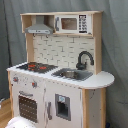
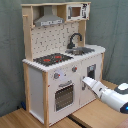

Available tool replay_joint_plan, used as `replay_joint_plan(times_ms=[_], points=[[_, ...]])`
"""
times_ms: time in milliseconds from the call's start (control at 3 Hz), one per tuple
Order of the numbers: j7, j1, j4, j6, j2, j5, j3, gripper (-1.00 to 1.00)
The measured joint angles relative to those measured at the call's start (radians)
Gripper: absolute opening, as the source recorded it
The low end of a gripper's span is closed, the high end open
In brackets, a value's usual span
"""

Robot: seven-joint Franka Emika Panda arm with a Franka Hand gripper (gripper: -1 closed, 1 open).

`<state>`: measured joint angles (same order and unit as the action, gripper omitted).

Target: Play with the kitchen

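The kitchen is a tall white and light-wood toy unit. It has a black stovetop with red burners, a black faucet over a sink, a grey hood and a windowed oven door. In the second exterior view my gripper is at the kitchen's lower front, beside the cabinet door to the right of the oven. The white arm reaches in from the second exterior view's lower right.
A toy microwave sits on the top shelf. A grey curtain hangs behind the kitchen. The kitchen stands on a wooden tabletop. A white rounded shape shows at the first exterior view's bottom edge.
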<state>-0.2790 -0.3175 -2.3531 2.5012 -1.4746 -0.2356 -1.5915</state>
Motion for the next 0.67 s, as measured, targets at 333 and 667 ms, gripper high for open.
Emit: replay_joint_plan(times_ms=[333, 667], points=[[0.094, -0.042, 0.041, 0.018, -0.001, -0.03, 0.026, 1.0], [0.161, -0.106, 0.067, 0.071, -0.001, -0.057, 0.045, 1.0]])
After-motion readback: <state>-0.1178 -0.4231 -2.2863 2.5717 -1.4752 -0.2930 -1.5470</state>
